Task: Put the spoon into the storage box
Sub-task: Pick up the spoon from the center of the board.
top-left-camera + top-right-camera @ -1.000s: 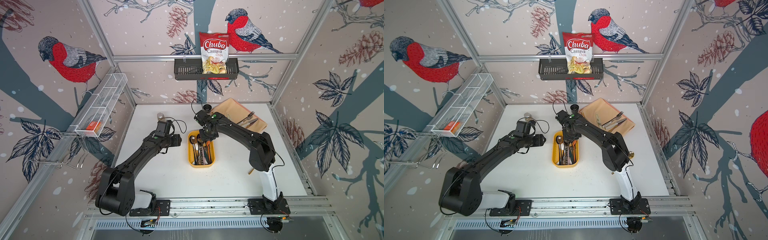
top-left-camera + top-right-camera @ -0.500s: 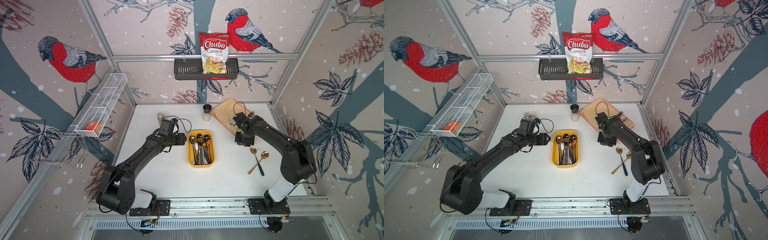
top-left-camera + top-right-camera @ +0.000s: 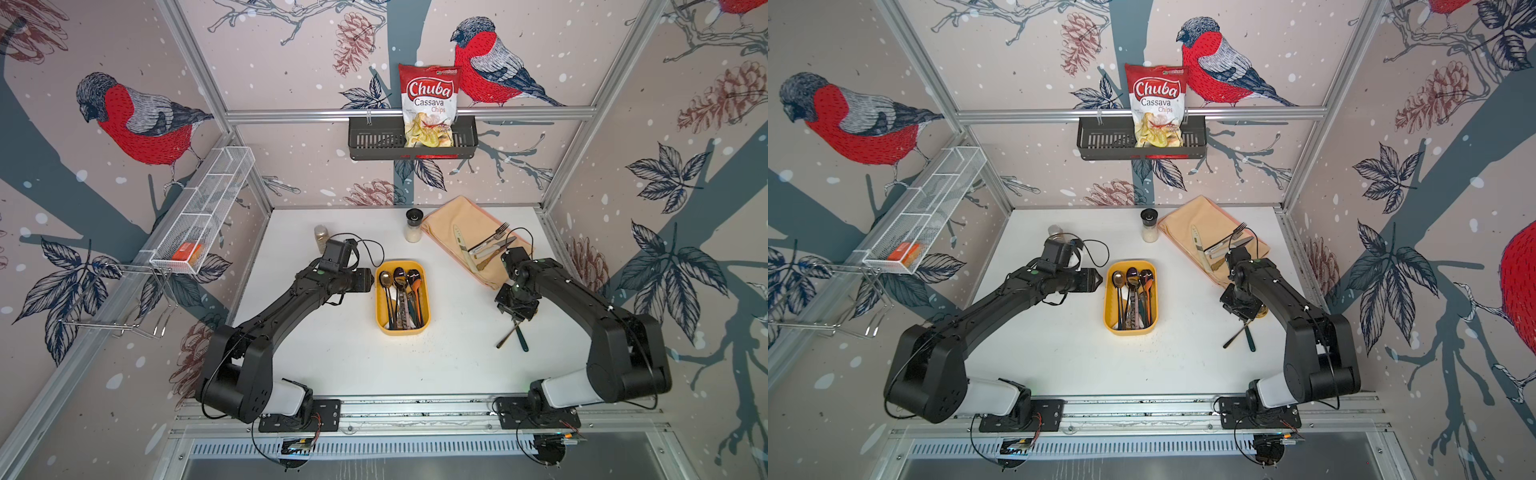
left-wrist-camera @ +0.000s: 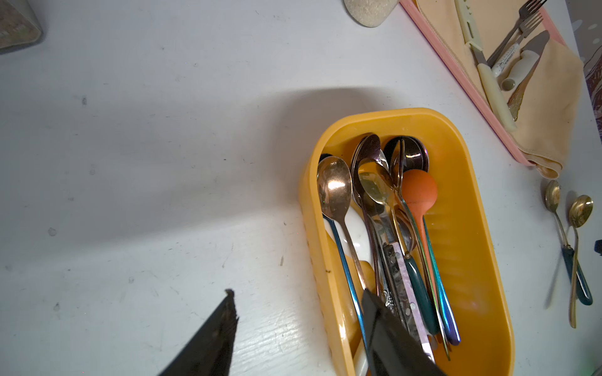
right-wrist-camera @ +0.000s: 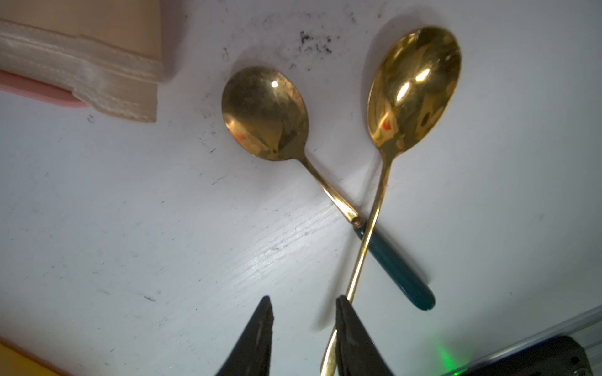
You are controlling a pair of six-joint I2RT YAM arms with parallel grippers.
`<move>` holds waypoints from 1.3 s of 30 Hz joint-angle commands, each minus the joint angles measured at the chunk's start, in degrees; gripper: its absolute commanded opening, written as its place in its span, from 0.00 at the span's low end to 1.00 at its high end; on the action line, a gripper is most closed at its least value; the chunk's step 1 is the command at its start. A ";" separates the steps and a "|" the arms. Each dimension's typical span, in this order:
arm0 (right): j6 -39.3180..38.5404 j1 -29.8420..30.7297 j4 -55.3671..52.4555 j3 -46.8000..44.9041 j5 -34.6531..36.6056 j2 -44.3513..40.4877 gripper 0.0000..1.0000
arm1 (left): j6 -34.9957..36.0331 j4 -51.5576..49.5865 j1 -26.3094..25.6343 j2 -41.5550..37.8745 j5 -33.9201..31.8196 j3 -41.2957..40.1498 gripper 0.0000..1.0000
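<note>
The yellow storage box point(image 3: 379, 305) point(image 3: 1107, 303) point(image 4: 462, 228) sits mid-table and holds several spoons. Two more spoons lie crossed on the table to its right: a gold spoon with a green handle point(image 5: 265, 110) point(image 4: 553, 197) and an all-gold spoon point(image 5: 413, 84) point(image 4: 581, 210); in both top views mainly their handles point(image 3: 513, 338) point(image 3: 1241, 336) show. My right gripper point(image 5: 303, 301) point(image 3: 516, 318) point(image 3: 1245, 319) hovers over those handles, open a little, nothing between its fingers; the all-gold handle runs beneath one finger point(image 5: 350, 332). My left gripper point(image 4: 298, 293) point(image 3: 371, 279) point(image 3: 1098, 281) is open beside the box's left rim, empty.
A folded beige cloth point(image 3: 478, 224) with knives and forks lies at the back right. A salt shaker point(image 3: 413, 226) and a spice jar point(image 3: 321, 237) stand at the back. A dark wall basket point(image 3: 374, 139) holds a chips bag; a white mesh basket point(image 3: 203, 216) hangs on the left.
My right arm has swung away from over the box to the right and come down over the two crossed spoons, its jaws parting slightly. The left arm has barely moved.
</note>
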 commanded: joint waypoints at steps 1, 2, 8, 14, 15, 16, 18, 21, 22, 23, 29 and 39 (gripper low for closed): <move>2.73 -0.56 -0.32 -0.96 0.76 -1.22 0.35 | 0.72 1.26 -0.04 0.13 0.49 -0.10 0.63; 2.99 -0.65 -0.30 -1.33 0.60 -1.65 0.35 | 0.86 1.26 -0.01 0.14 0.49 -0.19 0.63; 5.33 -0.74 -1.27 -3.66 1.22 -3.60 0.36 | 0.92 2.07 -0.01 0.04 0.68 -1.11 0.63; 7.10 -0.74 -1.69 -5.81 1.31 -4.99 0.38 | 1.42 2.26 0.04 0.31 0.90 -1.16 0.64; 7.33 -0.74 -1.76 -6.19 1.53 -5.06 0.39 | 1.53 2.30 0.00 0.39 0.93 -1.22 0.64; 7.47 -0.74 -1.64 -6.48 1.57 -5.13 0.39 | 1.57 2.42 -0.01 0.44 0.94 -1.27 0.64; 7.70 -0.79 -1.14 -7.29 1.71 -4.95 0.40 | 1.72 2.47 -0.01 0.57 1.03 -1.25 0.64; 8.14 -0.83 0.01 -8.44 1.85 -4.57 0.40 | 1.91 2.43 -0.01 0.71 1.07 -1.18 0.64; 8.33 -0.87 0.31 -8.74 1.90 -4.33 0.40 | 1.99 2.28 -0.01 0.66 1.02 -1.19 0.64; 8.53 -0.91 0.82 -9.00 2.08 -4.29 0.40 | 2.08 2.21 0.07 0.59 0.94 -1.20 0.64; 8.80 -1.79 3.80 -9.92 2.34 -3.19 0.40 | 2.43 1.64 0.22 0.31 0.58 -1.22 0.64; 9.09 -2.06 7.63 -10.81 2.18 -0.19 0.39 | 2.62 1.05 0.50 0.04 0.20 -1.34 0.64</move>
